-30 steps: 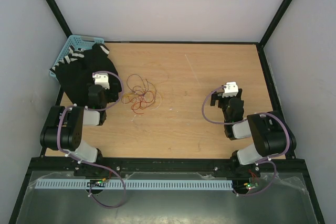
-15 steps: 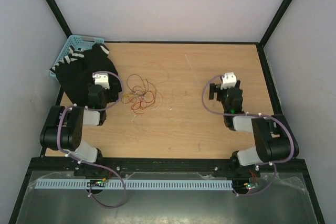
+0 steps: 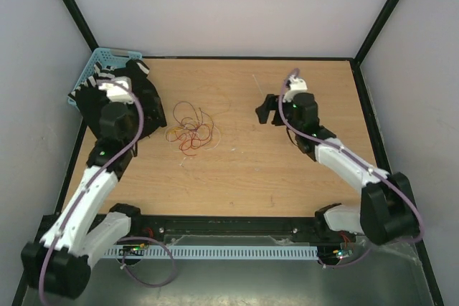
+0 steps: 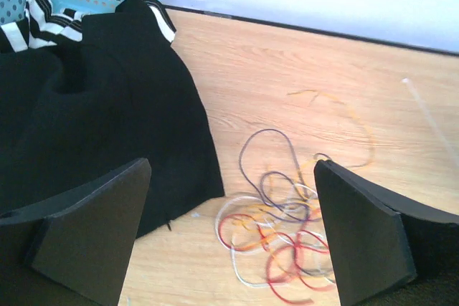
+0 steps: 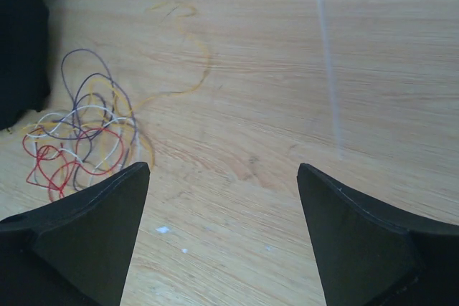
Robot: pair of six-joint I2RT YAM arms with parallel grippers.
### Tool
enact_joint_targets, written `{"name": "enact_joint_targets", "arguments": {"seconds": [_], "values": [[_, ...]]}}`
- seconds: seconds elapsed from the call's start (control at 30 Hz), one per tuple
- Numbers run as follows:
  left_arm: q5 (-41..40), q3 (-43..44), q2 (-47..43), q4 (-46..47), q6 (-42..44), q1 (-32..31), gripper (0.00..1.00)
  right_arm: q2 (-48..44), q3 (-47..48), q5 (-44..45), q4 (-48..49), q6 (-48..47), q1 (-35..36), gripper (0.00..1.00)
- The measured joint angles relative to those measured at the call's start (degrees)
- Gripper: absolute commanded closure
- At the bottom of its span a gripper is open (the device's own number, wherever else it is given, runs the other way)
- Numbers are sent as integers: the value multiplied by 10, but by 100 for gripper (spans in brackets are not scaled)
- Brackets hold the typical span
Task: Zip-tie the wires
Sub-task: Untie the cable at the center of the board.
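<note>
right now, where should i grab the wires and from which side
Probably take the wires at the dense red-and-white clump, where most strands cross, not the lone outer loops. Come straight down from above, leaning to the right side: they lie flat on the table and the black cloth sits close on their left.

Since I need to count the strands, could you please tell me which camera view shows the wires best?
The left wrist view: the wires lie closest and largest there, each colour distinct. The right wrist view shows them smaller, near its left edge; the top external view shows only a tiny tangle.
</note>
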Motion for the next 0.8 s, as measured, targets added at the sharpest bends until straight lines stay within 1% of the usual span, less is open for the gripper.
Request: {"name": "enact_joint_targets", "arguments": {"seconds": [0.13,0.23,0.37,0.43,0.53,0.8], "values": [[31,56,-93,-165,-52,0,1,108,108,-5,-59,3,36,7],[81,58,-152,-265,-82,0,1,228,251,-7,-96,-18,49,14],[150,45,-216,-348,-132,0,1,383,423,-12,-132,-48,53,17],[173,43,-235,-368,-147,0,1,437,474,-14,-151,-57,53,18],[197,43,-241,-384,-161,0,1,508,531,-21,-177,-67,54,20],[234,43,-221,-399,-178,0,1,618,622,-32,-212,-86,73,20]]}}
